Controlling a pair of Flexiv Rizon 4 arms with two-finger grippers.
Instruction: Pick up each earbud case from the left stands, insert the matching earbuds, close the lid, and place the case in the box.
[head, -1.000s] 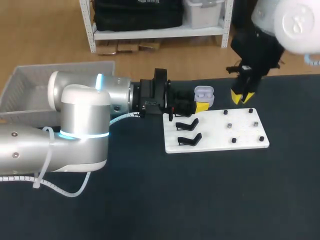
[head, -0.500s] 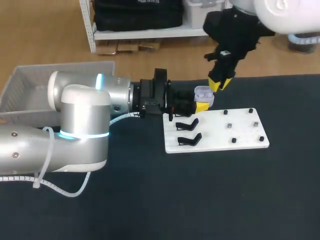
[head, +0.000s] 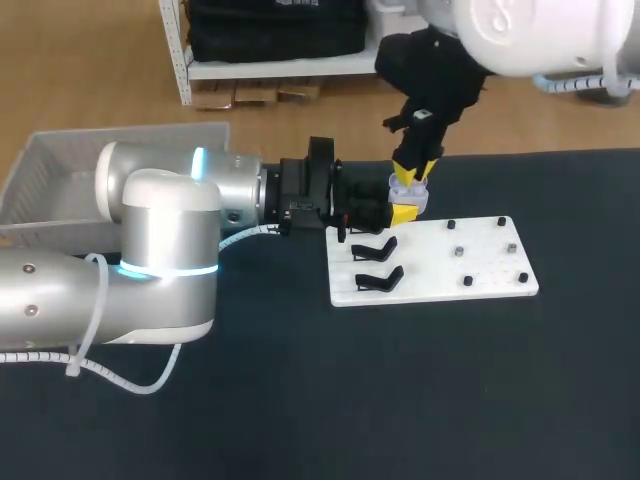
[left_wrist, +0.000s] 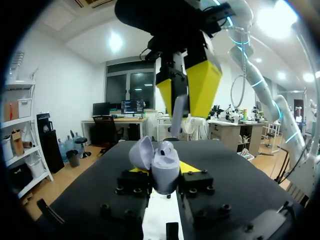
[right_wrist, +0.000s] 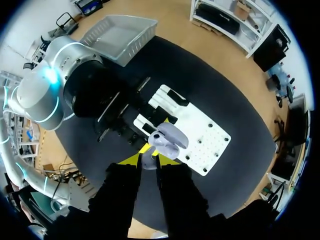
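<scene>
The left hand grips the one case, lid open, at the far left edge of the one white board. Three black stands sit on the board. The right hand pinches one earbud just above the case. A second ago this hand hung further right. One box sits at the far left of the worktop.
</scene>
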